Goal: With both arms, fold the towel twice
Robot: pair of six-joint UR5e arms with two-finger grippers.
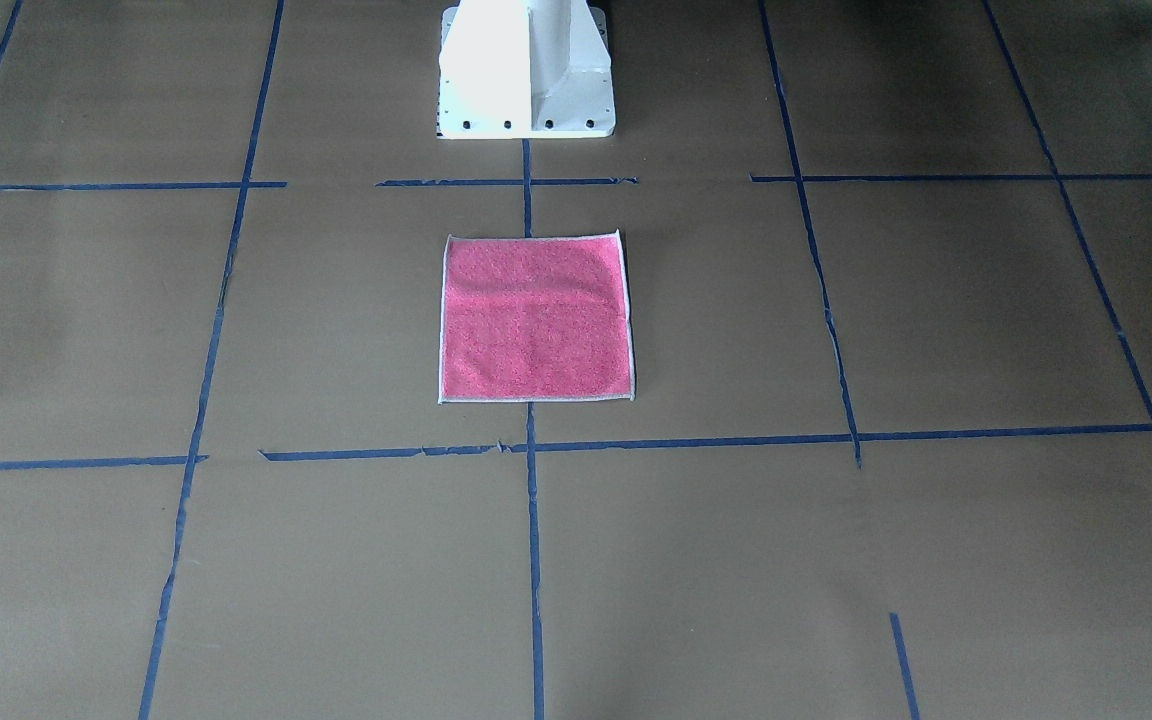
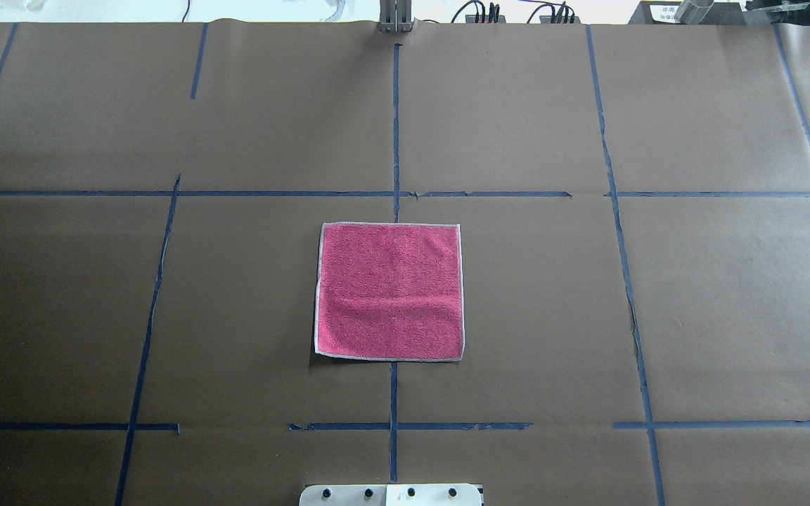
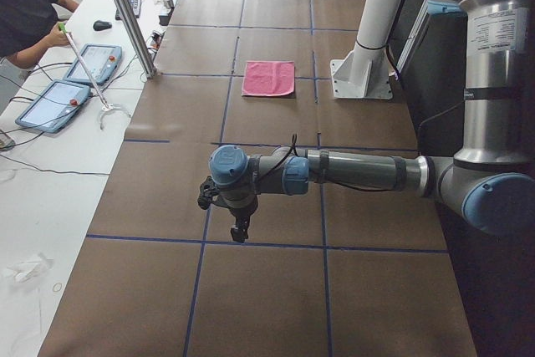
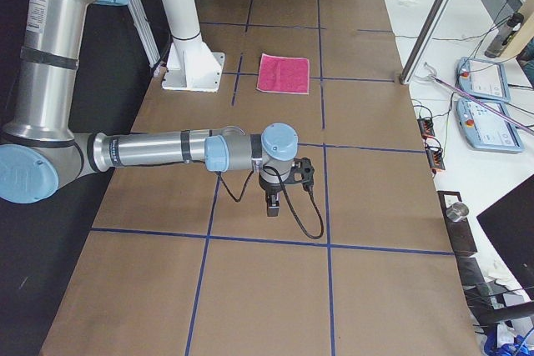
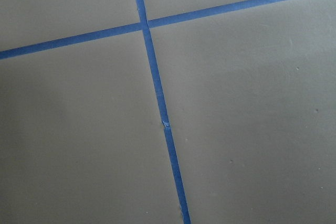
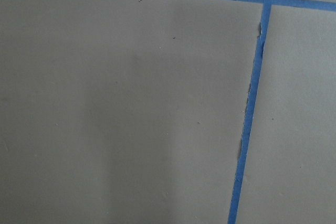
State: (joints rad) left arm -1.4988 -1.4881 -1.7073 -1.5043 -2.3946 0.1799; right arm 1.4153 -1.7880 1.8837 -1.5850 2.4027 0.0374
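The towel (image 2: 389,291) lies flat and unfolded in the middle of the overhead frame, pink face up, its whitish hem showing on all four sides. A shallow crease runs across it, just below its centre in that view. It covers part of the central blue tape line (image 2: 395,126), which shows above and below it. In the front-facing view the towel (image 1: 534,318) sits just below the white pedestal base (image 1: 526,70), apart from it.

Neither of my arms is near the cloth. In the left-side view my left arm (image 3: 359,171) stretches level across the middle of the frame, and my left gripper (image 3: 240,232) points down over the brown paper-covered table (image 3: 276,290), well below the towel (image 3: 268,79) in the picture. In the right-side view my right arm (image 4: 158,150) reaches in from the left edge, and my right gripper (image 4: 272,204) hangs pointing down, likewise well apart from the towel (image 4: 283,72).

I cannot tell how wide either pair of fingers stands: they show only in the side views, small and dark. My wrist cameras see only brown paper and crossing tape.

At the upper left of the left-side view a person (image 3: 25,14) stands by a white bench with two teach pendants (image 3: 52,106).
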